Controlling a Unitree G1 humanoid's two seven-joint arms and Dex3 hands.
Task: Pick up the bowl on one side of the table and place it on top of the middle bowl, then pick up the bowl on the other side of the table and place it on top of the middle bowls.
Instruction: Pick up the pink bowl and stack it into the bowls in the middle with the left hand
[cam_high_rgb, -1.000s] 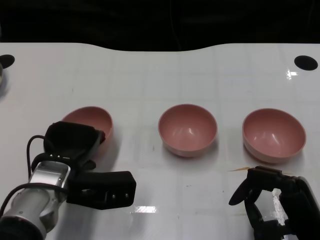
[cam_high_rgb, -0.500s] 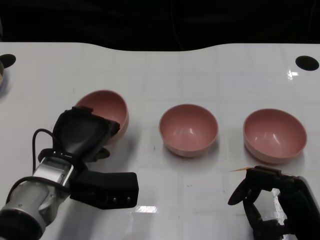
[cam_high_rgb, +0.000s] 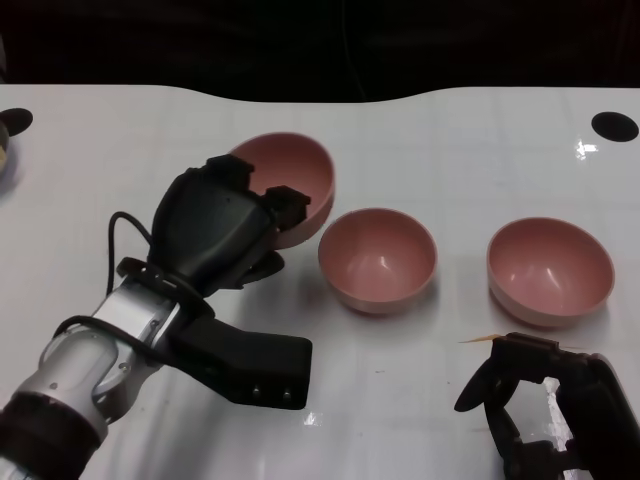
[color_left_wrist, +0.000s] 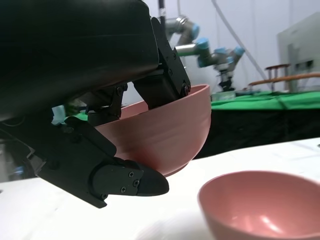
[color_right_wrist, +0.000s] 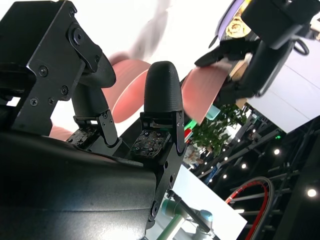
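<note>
My left hand (cam_high_rgb: 222, 232) grips a pink bowl (cam_high_rgb: 292, 182) by its rim and holds it lifted off the table, tilted, just left of and behind the middle pink bowl (cam_high_rgb: 378, 258). The left wrist view shows the held bowl (color_left_wrist: 165, 132) between the fingers (color_left_wrist: 125, 180), raised above the middle bowl (color_left_wrist: 265, 205). A third pink bowl (cam_high_rgb: 549, 269) sits on the table at the right. My right hand (cam_high_rgb: 545, 405) rests low at the near right, in front of that bowl, fingers apart and holding nothing. In the right wrist view its fingers (color_right_wrist: 160, 90) are spread.
The white table (cam_high_rgb: 420, 140) ends at a dark curved far edge. A black round hole (cam_high_rgb: 611, 125) lies at the far right, another (cam_high_rgb: 14, 121) at the far left. A small dish edge (cam_high_rgb: 4, 160) shows at the left border.
My left hand has lifted the left bowl off the table and carried it up and to the right, close to the middle bowl. The right hand has stayed put.
</note>
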